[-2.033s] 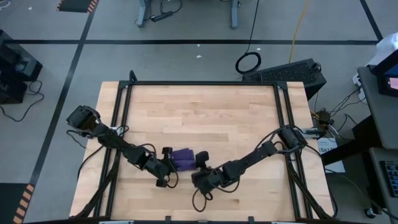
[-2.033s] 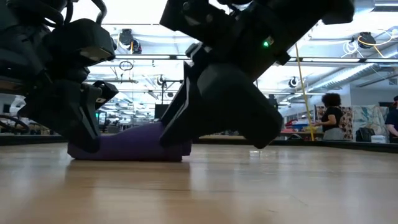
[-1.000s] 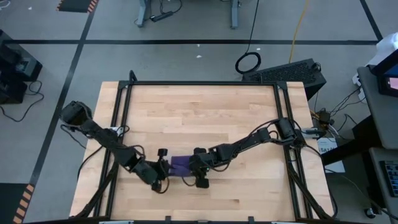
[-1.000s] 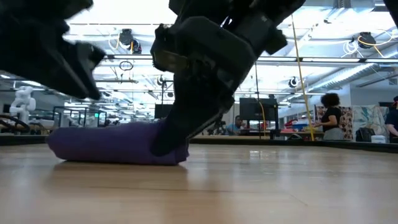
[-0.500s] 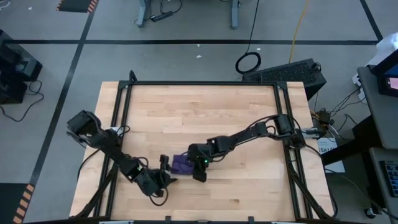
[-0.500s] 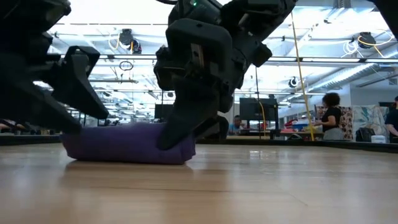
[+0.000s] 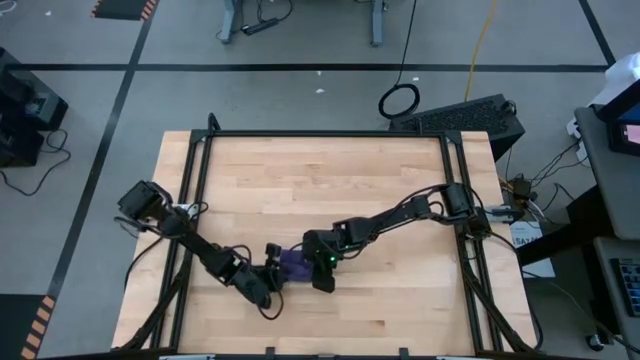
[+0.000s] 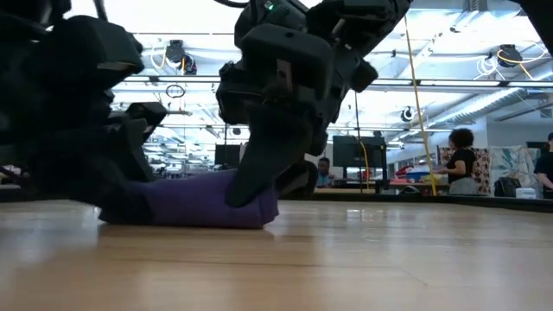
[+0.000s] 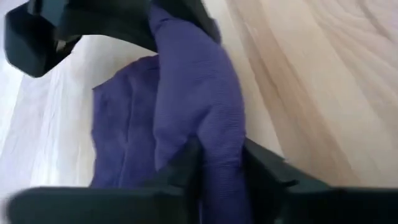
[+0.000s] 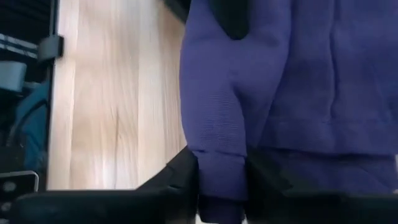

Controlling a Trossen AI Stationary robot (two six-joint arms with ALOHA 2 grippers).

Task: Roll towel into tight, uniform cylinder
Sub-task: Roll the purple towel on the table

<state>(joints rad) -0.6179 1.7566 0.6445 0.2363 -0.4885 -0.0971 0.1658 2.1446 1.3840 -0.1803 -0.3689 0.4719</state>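
Purple towel (image 7: 294, 263) lies bunched near the table's (image 7: 320, 180) middle, the left gripper (image 9: 219, 163) and right gripper (image 10: 222, 163) each pinching a fold at opposite ends, seemingly to keep the roll tight and even.

The pale wood counter (image 7: 330, 190) sits in a black frame on a grey floor (image 7: 300, 100) crossed by dark tape lines (image 7: 300, 68). A coiled black cable (image 7: 399, 101) lies on the floor behind it, beside a dark keyboard-like unit (image 7: 470, 115). Across the hall, rows of ceiling lights (image 8: 484, 95) glow, and a person (image 8: 458, 168) stands by cluttered benches.
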